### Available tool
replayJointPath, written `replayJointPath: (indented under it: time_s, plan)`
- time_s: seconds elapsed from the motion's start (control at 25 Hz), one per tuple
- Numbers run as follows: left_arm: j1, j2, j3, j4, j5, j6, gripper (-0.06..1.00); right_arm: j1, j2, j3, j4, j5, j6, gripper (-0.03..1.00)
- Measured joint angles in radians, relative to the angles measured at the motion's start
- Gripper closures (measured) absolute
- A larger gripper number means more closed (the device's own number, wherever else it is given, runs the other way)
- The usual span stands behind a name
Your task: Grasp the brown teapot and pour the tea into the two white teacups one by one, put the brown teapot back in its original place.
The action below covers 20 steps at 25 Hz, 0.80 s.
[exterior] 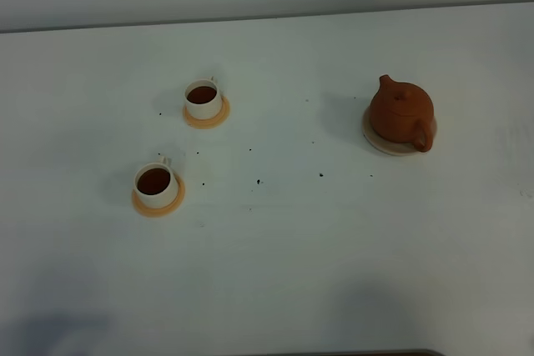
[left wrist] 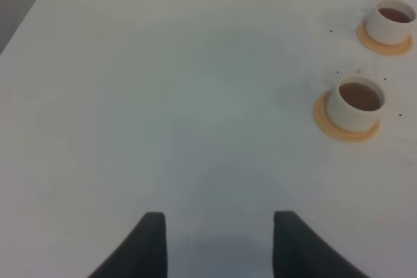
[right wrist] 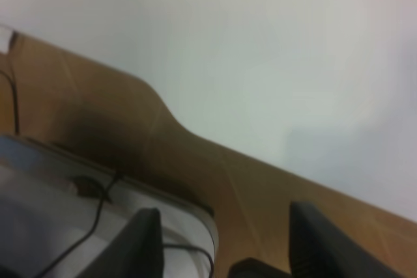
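Exterior high: squat clay brown teapot (exterior: pixel 401 112).

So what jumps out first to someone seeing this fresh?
The brown teapot sits on its pale disc at the table's right. Across on the left, two white cups on orange saucers hold dark tea. Dark specks dot the white table between them.

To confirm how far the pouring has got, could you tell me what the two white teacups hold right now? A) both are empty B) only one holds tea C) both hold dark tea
C: in the overhead view the farther teacup and the nearer teacup both show dark brown tea inside, each on its orange saucer.
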Motion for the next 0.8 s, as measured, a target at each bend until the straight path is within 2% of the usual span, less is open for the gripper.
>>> replayJointPath:
  time_s: [0.32, 0.8]
  plan:
    - [0.000, 0.000, 0.000, 0.000, 0.000, 0.000, 0.56, 0.000, -0.146, 0.001, 0.007, 0.002, 0.000, 0.55]
    - [0.000, 0.000, 0.000, 0.000, 0.000, 0.000, 0.56, 0.000, -0.163, 0.001, 0.005, -0.023, 0.000, 0.55]
